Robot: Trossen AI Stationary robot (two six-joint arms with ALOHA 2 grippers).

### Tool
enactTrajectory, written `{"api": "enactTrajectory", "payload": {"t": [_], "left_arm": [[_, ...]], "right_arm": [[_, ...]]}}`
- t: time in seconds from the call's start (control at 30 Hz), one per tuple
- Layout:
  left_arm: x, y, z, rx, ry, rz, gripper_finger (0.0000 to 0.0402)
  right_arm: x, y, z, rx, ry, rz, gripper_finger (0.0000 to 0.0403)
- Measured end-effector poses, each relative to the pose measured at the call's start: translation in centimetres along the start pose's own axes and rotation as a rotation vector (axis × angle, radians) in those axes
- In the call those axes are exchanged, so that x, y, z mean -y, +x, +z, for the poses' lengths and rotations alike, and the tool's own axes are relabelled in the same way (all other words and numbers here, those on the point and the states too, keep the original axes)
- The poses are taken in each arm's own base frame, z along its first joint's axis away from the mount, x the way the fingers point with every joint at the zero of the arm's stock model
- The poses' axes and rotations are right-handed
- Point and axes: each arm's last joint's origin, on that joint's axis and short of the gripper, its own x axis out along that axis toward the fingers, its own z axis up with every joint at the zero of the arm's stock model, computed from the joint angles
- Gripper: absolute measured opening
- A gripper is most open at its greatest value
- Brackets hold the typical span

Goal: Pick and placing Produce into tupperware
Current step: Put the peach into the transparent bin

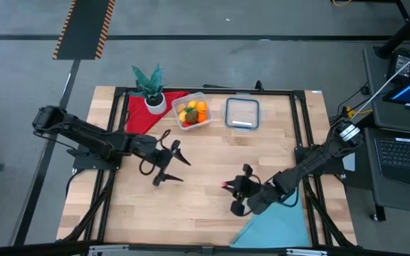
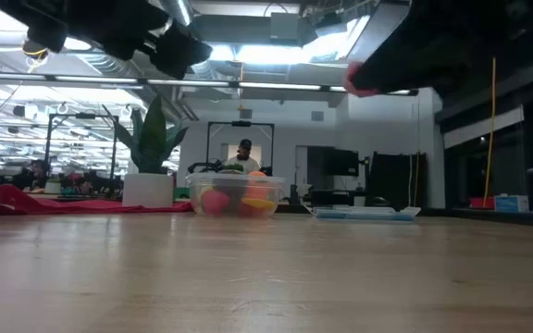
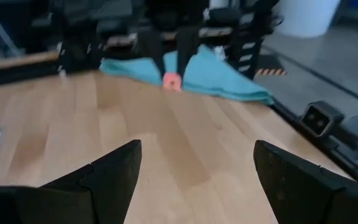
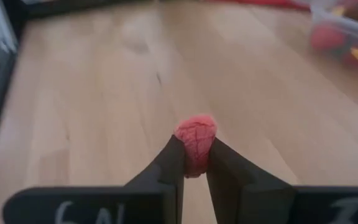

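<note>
**Red produce piece gripped, carry to the tupperware pending**

A small red produce piece (image 4: 195, 144) is pinched between the narrow fingers of the right gripper (image 1: 236, 196), lifted off the tabletop (image 1: 205, 171) at about five o'clock. A carry toward twelve o'clock is called for, across bare wood. The left gripper (image 1: 171, 163) is held wide and empty at nine o'clock, beside that path. The tupperware (image 1: 193, 112), part filled, is set at the far edge, between the potted plant (image 1: 150, 87) and the lid (image 1: 242, 113).

Table (image 1: 205, 206) is pale wood planks, matte. The tupperware (image 1: 193, 112) looks like clear glossy plastic; beside it, a soft red cloth (image 1: 139, 114).
</note>
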Motion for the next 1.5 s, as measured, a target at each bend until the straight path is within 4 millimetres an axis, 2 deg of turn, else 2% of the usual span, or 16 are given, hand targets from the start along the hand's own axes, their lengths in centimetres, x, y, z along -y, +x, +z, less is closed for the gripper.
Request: {"api": "enactTrajectory", "payload": {"t": [0.13, 0.27, 0.43, 0.7, 0.83, 0.97, 1.13, 1.33, 1.5], "left_arm": [[0.0, -0.3, -1.0, 0.103, 0.029, -0.045, 0.0302], [-0.1, -0.9, -1.5, 0.225, 0.053, -0.082, 0.0302], [-0.5, -1.5, -2.4, 0.266, 0.040, -0.058, 0.0302], [-0.6, -1.5, -2.6, 0.260, 0.036, -0.049, 0.0302], [-0.6, -1.5, -2.6, 0.259, 0.040, -0.047, 0.0302], [-0.9, -1.5, -2.6, 0.254, 0.047, 0.037, 0.0302], [-1.3, -1.5, -2.6, 0.246, -0.035, 0.194, 0.0302], [-1.4, -1.5, -2.6, 0.243, -0.018, 0.211, 0.0302], [-1.3, -1.5, -2.6, 0.243, -0.017, 0.209, 0.0302]], "right_arm": [[1.2, 0.6, -1.4, 0.141, 0.033, 0.080, 0.0053], [2.5, 0.5, -1.6, 0.325, 0.034, 0.150, 0.0053], [4.6, 0.2, -1.9, 0.471, -0.009, 0.200, 0.0053], [6.7, 1.2, -1.8, 0.486, -0.025, 0.236, 0.0052], [7.5, 1.8, -1.4, 0.495, -0.091, 0.210, 0.0052], [8.5, 2.5, -0.9, 0.502, -0.163, 0.189, 0.0052], [10.1, 3.5, 0.0, 0.511, -0.219, 0.183, 0.0052], [12.0, 4.5, 0.8, 0.503, -0.193, 0.267, 0.0052], [12.4, 4.8, 1.4, 0.514, -0.199, 0.282, 0.0052]]}}
